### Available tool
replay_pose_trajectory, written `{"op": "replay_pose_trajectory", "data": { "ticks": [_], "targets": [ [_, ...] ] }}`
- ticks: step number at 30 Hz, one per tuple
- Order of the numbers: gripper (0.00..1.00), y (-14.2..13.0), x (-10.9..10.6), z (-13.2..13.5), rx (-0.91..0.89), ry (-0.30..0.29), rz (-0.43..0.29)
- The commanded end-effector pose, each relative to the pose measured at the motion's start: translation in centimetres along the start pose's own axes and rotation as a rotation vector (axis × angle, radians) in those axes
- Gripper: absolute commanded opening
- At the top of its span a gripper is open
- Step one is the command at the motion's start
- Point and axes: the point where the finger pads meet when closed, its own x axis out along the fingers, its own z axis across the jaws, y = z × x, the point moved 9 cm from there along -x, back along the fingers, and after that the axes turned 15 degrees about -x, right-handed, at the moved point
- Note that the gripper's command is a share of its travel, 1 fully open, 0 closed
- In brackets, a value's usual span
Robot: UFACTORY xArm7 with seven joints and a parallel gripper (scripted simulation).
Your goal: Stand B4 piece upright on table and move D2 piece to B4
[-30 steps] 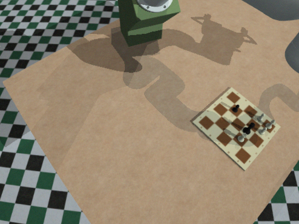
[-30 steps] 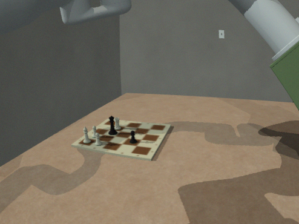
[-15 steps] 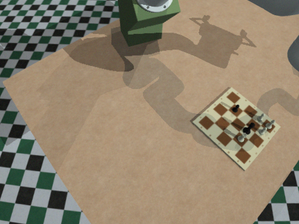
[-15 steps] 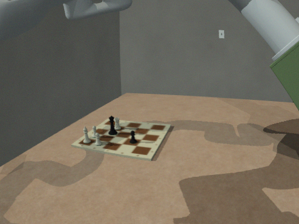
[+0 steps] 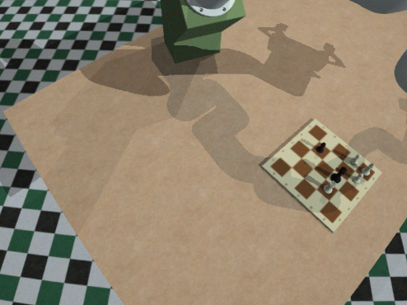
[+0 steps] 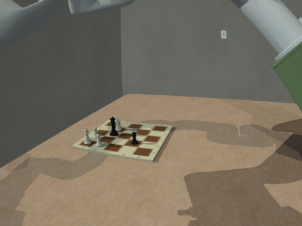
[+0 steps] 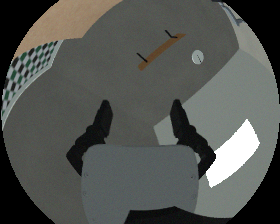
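The chessboard (image 5: pixel 333 226) (image 6: pixel 151 157) lies flat on the table; its edge labels are too small to read. A black pawn (image 5: pixel 320 147) (image 6: pixel 134 139) stands apart from the others. A tall black king (image 5: pixel 336 177) (image 6: pixel 113 129) stands near a white crowned piece (image 5: pixel 328 189) (image 6: pixel 118 126). A white bishop (image 5: pixel 367 170) (image 6: pixel 87 138) stands near one corner with a white pawn (image 5: pixel 354 161) (image 6: pixel 98 141) and another white pawn (image 5: pixel 357 179) (image 6: pixel 95 134) beside it. All look upright. My gripper (image 7: pixel 141 106) is open and empty, away from the board, outside the top and exterior views.
The table (image 5: pixel 185 226) (image 6: pixel 131 189) carries broad arm shadows, some reaching the board. The green arm base (image 5: pixel 202 32) (image 6: pixel 290 66) stands at the table's far side in the top view. The wrist view shows grey walls and a brown rack (image 7: pixel 161 52) with hooks.
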Motion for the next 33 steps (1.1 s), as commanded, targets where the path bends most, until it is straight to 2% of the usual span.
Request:
{"op": "replay_pose_trajectory", "data": {
  "ticks": [1, 11, 13, 28, 30, 33],
  "targets": [
    [1.0, 0.0, -1.4, 0.5, -0.118, -0.019, 0.059],
    [1.0, 0.0, -1.4, 0.5, -0.118, -0.019, 0.059],
    [1.0, 1.3, -5.3, 1.0, -0.353, -0.077, 0.195],
    [1.0, 1.2, -5.3, 1.0, -0.365, -0.08, 0.203],
    [1.0, 2.7, -9.8, 1.8, -0.589, -0.165, 0.344],
    [1.0, 2.6, -9.8, 1.8, -0.593, -0.167, 0.347]
  ]
}}
